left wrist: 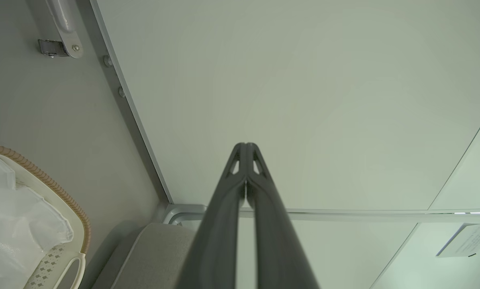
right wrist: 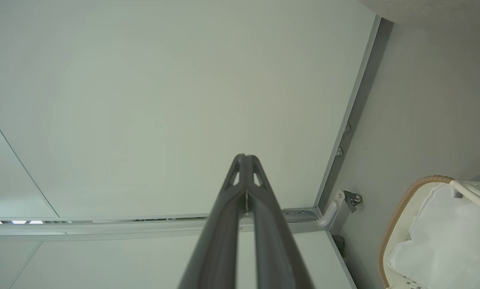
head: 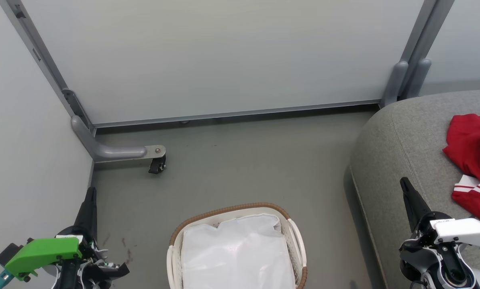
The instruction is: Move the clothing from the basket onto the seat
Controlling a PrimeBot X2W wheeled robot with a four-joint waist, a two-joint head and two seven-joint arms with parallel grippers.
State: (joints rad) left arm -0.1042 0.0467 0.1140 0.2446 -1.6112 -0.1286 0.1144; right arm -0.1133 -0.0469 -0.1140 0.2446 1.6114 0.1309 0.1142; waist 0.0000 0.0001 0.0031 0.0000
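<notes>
- The soft bright-red clothing (head: 472, 148) with white trim lies crumpled on the large grey woven-fabric seat cushion (head: 404, 132) at the right edge of the head view, a thin-striped white cuff showing at its lower edge
- The seat cushion stands on the floor to the robot's right, apart from the basket, and its rounded corner also shows in the left wrist view (left wrist: 159, 257)
- The rounded white perforated plastic laundry basket (head: 223, 210) with a brown woven-look rim sits on the floor straight ahead of the robot, with a crumpled white liner (head: 235, 253) inside it
- The right gripper (head: 403, 181) hangs over the near part of the seat cushion, close to the clothing but not touching it; its two long dark fingers are pressed together with nothing between them (right wrist: 246, 156)
- The left gripper (head: 90, 192) is at the lower left over the floor, its fingers likewise closed tip to tip and empty (left wrist: 246, 145)
- A dull grey floor (head: 244, 160) runs up to pale partition panels (head: 223, 56) in grey metal frames, one foot of which carries a small black caster wheel (head: 157, 165)
</notes>
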